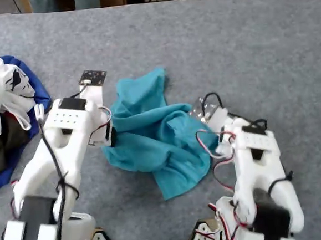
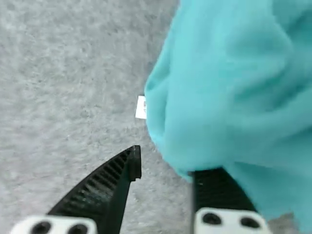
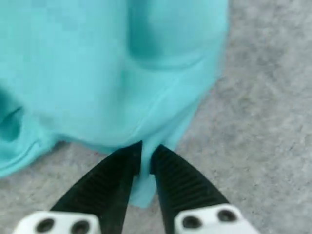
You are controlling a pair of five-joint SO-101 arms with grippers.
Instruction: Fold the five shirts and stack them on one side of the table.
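Our left fingers (image 2: 109, 187) stand spread apart and grip nothing: one hangs bare above the grey bench (image 2: 58, 73), while the tip of the other is overlapped by the edge of the teal shirt (image 2: 234, 87). Just beside that edge we see a small white tag (image 2: 141, 107) lying against the bench. Our right fingers (image 3: 109, 187) are clenched on a thin fold at the hem of the same shirt, with a strip of teal cloth pinched between them and trailing past their tips. From the high view we find the teal shirt crumpled and unfolded near the middle of the bench, bunched into ridges, one corner pointing toward the far side and another toward the arm bases. The left arm (image 1: 66, 127) sits at one edge of the shirt and the right arm (image 1: 254, 146) at the opposite edge, so the shirt lies between them. Well apart from it, at the left arm's edge of the bench, we see a loose heap: a white shirt (image 1: 2, 90) with a black print on top of a blue garment (image 1: 39, 96), and a dark garment (image 1: 1, 143) tucked in beside them.
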